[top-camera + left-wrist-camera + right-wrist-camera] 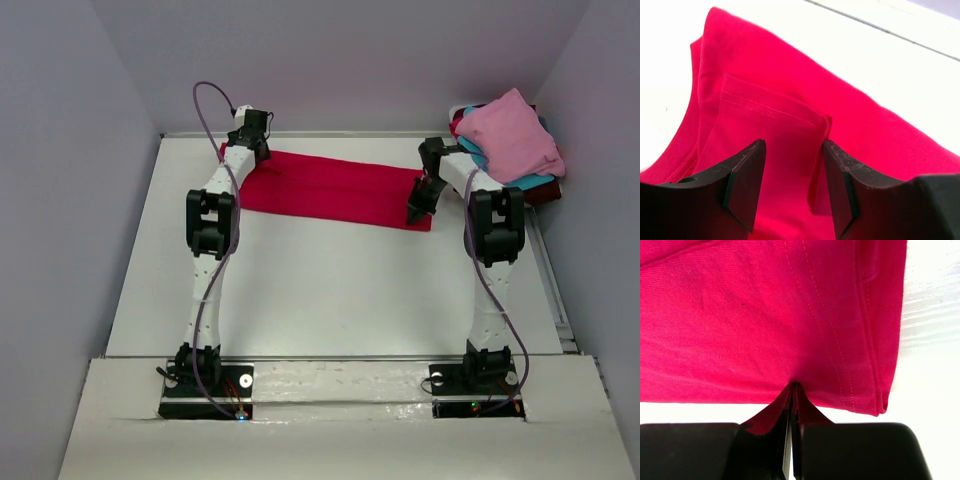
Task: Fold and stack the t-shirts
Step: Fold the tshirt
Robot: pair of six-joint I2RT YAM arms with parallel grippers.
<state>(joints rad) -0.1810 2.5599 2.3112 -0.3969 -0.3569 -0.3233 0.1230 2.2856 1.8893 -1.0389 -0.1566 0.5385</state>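
A bright crimson-red t-shirt (330, 190) lies folded into a long strip across the far part of the table. My left gripper (247, 152) hangs over its left end. In the left wrist view this gripper (793, 146) is open, its fingers either side of a folded sleeve flap (770, 125) and closed on nothing. My right gripper (417, 212) is at the strip's right end. In the right wrist view it (792, 386) is shut on a pinch of the red t-shirt's near edge (765, 315). A pile of other t-shirts sits at the back right, with a light pink one (510, 135) on top.
Under the pink shirt in the pile show a teal-blue edge (530, 182) and a dark maroon one (545, 195). Grey walls close in the white table (330, 300) on the left, back and right. Both arm bases stand at the near edge.
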